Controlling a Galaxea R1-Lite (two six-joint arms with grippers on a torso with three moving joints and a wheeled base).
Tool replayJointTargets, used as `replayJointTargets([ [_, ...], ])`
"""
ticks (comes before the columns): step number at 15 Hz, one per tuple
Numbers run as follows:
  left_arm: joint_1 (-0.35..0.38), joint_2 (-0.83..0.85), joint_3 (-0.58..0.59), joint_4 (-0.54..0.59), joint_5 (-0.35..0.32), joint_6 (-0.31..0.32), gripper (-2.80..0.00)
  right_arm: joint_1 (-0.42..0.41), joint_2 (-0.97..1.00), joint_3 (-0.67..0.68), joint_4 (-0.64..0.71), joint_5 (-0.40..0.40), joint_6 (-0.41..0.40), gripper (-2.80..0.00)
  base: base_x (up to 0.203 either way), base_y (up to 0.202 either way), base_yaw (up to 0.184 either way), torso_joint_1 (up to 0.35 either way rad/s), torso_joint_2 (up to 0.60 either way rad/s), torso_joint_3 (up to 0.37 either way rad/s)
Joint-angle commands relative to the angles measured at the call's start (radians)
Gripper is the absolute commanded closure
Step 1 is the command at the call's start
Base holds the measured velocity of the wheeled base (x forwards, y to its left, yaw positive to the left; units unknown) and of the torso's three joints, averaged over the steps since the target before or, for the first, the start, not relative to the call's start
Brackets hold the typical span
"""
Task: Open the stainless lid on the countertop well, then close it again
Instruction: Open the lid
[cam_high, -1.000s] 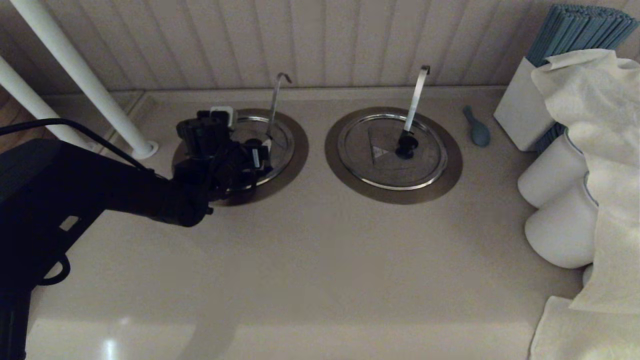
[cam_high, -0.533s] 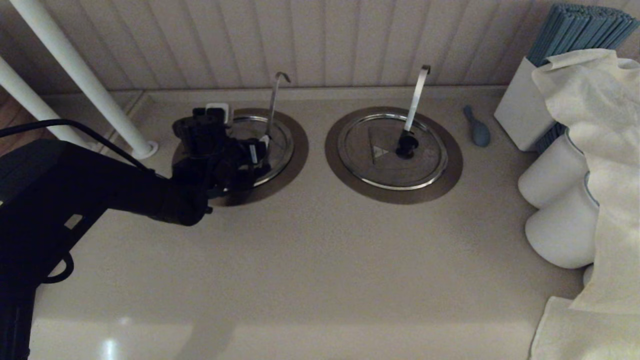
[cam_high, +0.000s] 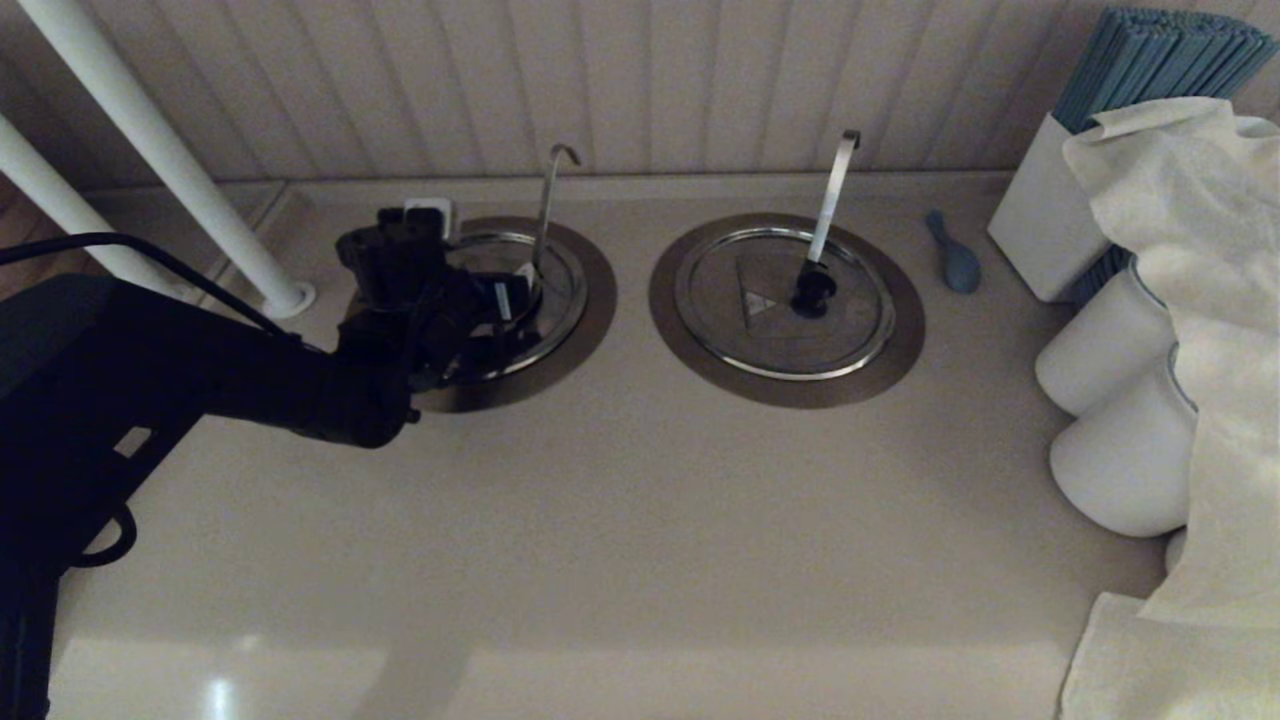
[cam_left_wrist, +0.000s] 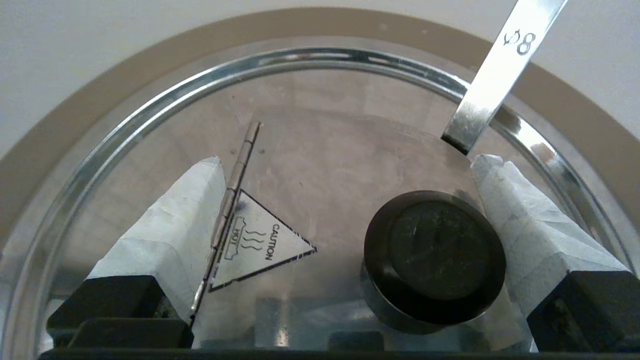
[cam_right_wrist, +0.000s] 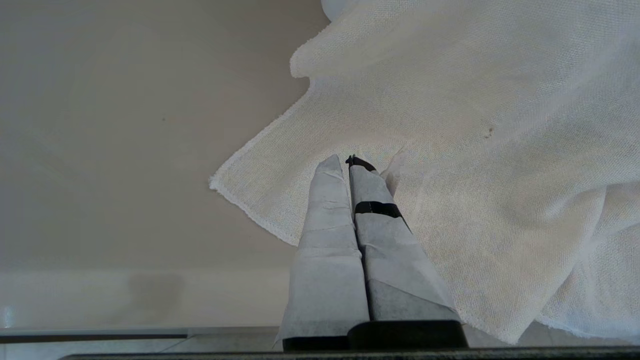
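The left pincer (cam_left_wrist: 345, 200) hung spread over the stainless lid (cam_left_wrist: 320, 150), which sat flat on the countertop well (cam_high: 590, 300) at the surface's left rear, its black knob (cam_left_wrist: 434, 257) off-centre, close beside one finger. Opening looked barely begun; next called for centring and pinching. The right pincer (cam_right_wrist: 350, 170), pressed together, idled above a white cloth (cam_right_wrist: 475, 150).

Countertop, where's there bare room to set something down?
The broad near stretch of the countertop is bare, bordered by both steel flanges behind and the white cloth to the right. The narrow gap between the two wells is free too. It is crowded on the right by the cloth, and at the stainless lid, where the left gripper hovers.
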Motion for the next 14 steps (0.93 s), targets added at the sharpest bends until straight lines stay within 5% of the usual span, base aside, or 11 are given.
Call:
replayJointTargets([
  [1, 0.006, -0.012, 0.0, -0.005, 0.001, -0.001, -2.8, 0.0, 0.001, 0.0, 0.0, 0.0, -0.001, 0.0, 0.0, 0.0, 0.0, 0.0, 0.0, 0.0],
  [14, 0.058, -0.044, -0.028, -0.001, -0.003, -0.012, -2.8, 0.0, 0.0, 0.0, 0.0, 0.0, -0.001, 0.0, 0.0, 0.0, 0.0, 0.0, 0.0, 0.0],
])
